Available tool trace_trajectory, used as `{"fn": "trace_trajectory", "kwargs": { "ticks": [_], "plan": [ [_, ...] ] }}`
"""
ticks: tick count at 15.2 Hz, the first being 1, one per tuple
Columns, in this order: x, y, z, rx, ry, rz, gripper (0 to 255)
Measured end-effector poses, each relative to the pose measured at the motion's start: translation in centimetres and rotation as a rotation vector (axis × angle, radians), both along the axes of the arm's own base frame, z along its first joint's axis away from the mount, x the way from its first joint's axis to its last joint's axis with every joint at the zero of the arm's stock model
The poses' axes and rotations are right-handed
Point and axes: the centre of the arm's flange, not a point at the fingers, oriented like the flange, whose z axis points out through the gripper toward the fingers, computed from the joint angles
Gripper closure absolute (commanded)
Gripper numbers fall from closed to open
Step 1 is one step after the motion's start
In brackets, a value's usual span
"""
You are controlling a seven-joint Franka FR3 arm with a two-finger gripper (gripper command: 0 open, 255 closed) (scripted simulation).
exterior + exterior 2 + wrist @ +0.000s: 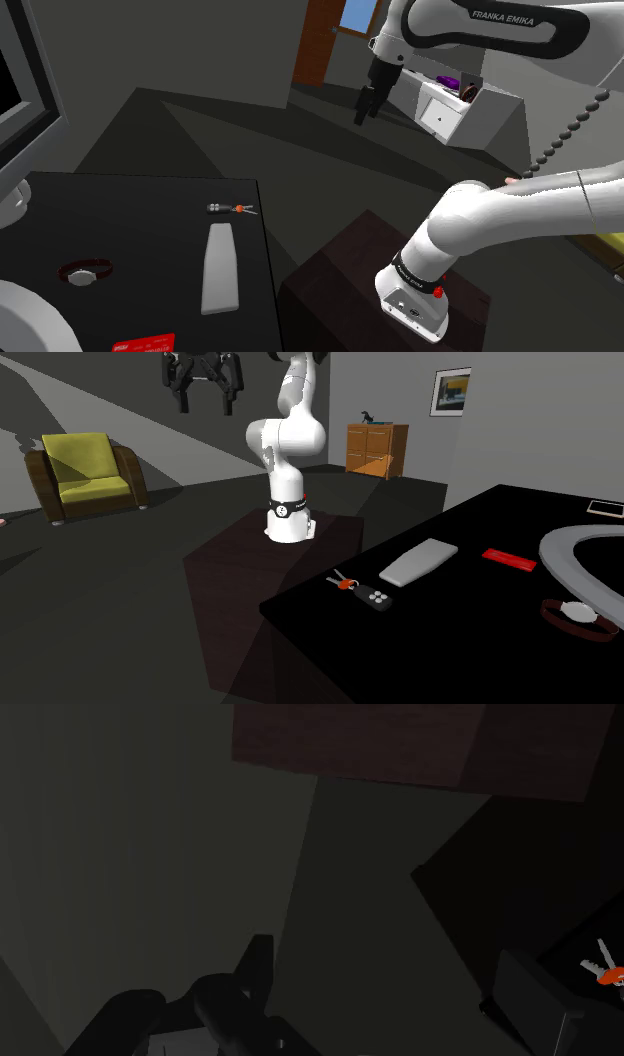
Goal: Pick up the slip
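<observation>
Second exterior view gives me the black table (400,652) first, then the white arm (290,442) on its dark stand (230,562). I see the gripper (207,397) high above the floor, well off the table, fingers spread wide, holding nothing. The red slip (509,559) lies flat on the table, near a grey slab (418,562).

red slip (143,344) cut off by shoulder view's lower edge

Dim all round, darkest from the wrist: floor (150,854) near-black, only faint tonal wedges. Hard-edged angular shadows across floor in shoulder view. Brightest on white arm (520,215), softly shaded underneath. Black gripper (210,400) a flat silhouette against grey wall (100,392) in second exterior view. Table (450,642) matte black.
</observation>
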Motion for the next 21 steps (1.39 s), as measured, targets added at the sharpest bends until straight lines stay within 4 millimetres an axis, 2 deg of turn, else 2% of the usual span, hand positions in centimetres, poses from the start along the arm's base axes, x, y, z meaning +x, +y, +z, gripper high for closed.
{"fn": "trace_trajectory", "kwargs": {
  "ticks": [2, 7, 14, 17, 21],
  "plan": [
    [0.4, 0.5, -0.4, 0.001, 0.000, 0.009, 0],
    [3.1, 4.2, -3.6, 0.007, -0.005, 0.098, 0],
    [6.2, 10.8, -9.1, 0.018, -0.015, 0.236, 0],
    [7.0, 13.4, -11.5, 0.022, -0.019, 0.295, 0],
    [8.6, 17.7, -14.2, 0.029, -0.026, 0.375, 0]
  ]
}}
